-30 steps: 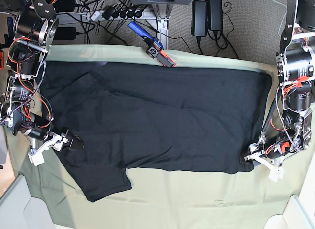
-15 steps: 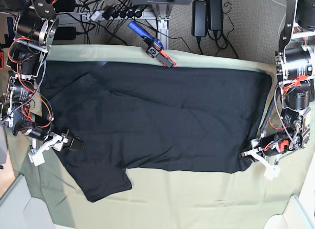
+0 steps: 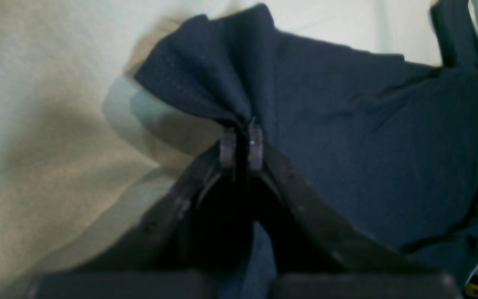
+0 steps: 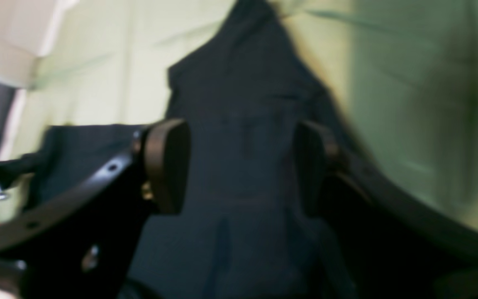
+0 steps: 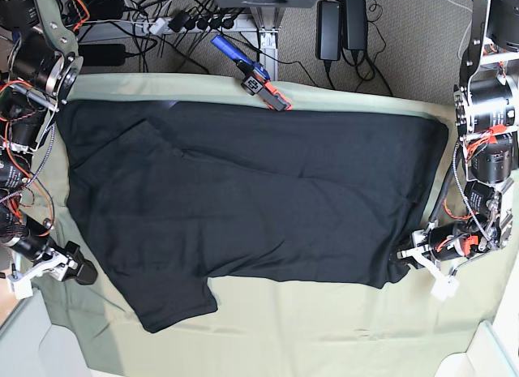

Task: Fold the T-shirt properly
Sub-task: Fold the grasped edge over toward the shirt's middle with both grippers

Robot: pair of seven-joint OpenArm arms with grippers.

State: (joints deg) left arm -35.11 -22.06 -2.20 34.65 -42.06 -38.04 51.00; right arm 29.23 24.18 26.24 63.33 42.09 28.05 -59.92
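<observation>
The left gripper (image 5: 403, 258) is pinched shut on the bottom corner of the T-shirt (image 5: 259, 199), cloth bunching up between its pads in the left wrist view, while the right gripper (image 4: 239, 166) stands spread wide over the dark sleeve area, gripping nothing. To do this step well, I judge the right should close on a matching edge before either arm lifts (one corner raised alone would drag the cloth askew), then both rise level. The T-shirt lies flat, plain side up, on the pale green cloth (image 5: 340, 328), its long axis running 3 to 9 o'clock in the base view: hem toward 3, a sleeve (image 5: 166, 300) jutting toward 7.
</observation>
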